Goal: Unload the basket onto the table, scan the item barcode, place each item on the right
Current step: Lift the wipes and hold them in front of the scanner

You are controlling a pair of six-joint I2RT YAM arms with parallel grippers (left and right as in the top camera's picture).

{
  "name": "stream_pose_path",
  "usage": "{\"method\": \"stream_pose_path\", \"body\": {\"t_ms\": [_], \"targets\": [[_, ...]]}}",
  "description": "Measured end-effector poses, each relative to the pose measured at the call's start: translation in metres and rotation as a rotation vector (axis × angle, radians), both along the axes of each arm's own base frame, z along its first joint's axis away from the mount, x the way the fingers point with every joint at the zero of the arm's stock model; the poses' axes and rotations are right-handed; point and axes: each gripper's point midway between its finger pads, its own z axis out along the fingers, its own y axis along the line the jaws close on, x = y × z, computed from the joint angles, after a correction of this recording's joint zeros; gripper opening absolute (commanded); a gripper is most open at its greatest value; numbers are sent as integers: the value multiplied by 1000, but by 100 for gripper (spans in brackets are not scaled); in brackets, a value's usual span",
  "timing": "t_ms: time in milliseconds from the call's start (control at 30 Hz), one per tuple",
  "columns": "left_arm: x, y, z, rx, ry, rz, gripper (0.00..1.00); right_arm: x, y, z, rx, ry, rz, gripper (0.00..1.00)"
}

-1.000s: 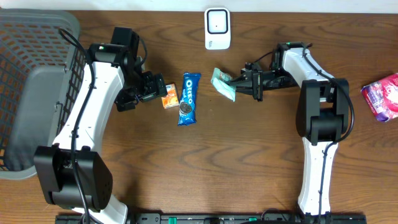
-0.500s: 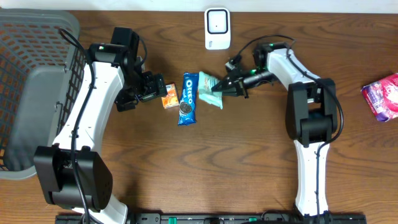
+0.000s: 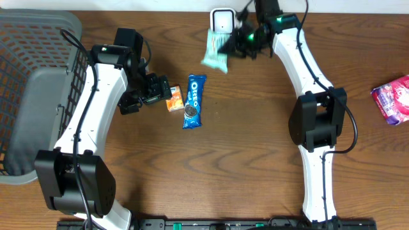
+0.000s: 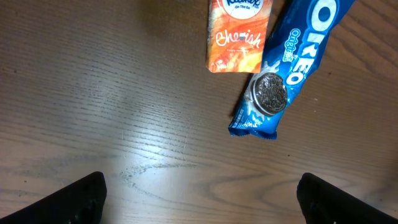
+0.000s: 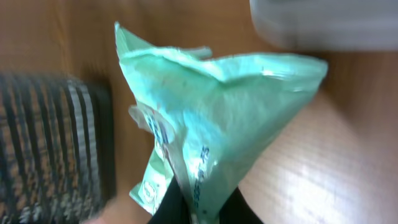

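While your right gripper [image 3: 231,43] clamps the mint packet [image 3: 215,53], it hangs over the near end of the scanner [image 3: 222,23] at the tabletop's far edge.

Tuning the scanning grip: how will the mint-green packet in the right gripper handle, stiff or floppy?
Probably floppy: the mint-green packet creases and fans out from the right gripper. Likely light, since one edge pinch carries it over the scanner. Wrinkled film may distort a barcode.

A blue cookie pack [image 3: 194,101] lies on the wooden bench [image 3: 243,147] with a small orange packet [image 3: 174,98] right up against its left side. A dark mesh basket [image 3: 25,45] fills the far left corner. A pink packet [image 3: 393,98] sits well apart at the right edge.
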Motion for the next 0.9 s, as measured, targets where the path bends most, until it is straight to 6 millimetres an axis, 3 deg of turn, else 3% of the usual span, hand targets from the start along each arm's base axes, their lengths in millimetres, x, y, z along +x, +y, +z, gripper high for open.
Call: {"method": "stream_pose_path", "body": {"t_ms": [167,300,567,767,900], "targets": [[0,0,0,0,0,0,98,47,3,19,-46,-250,-67,1],[0,0,0,0,0,0,98,71,6,26,-147,-382,-159,1],[0,0,0,0,0,0,98,92,-8,27,-333,-477,-343,1],[0,0,0,0,0,0,98,106,-34,32,-379,-507,-427,1],[0,0,0,0,0,0,98,106,-61,22,-424,-460,-457,1]]}}
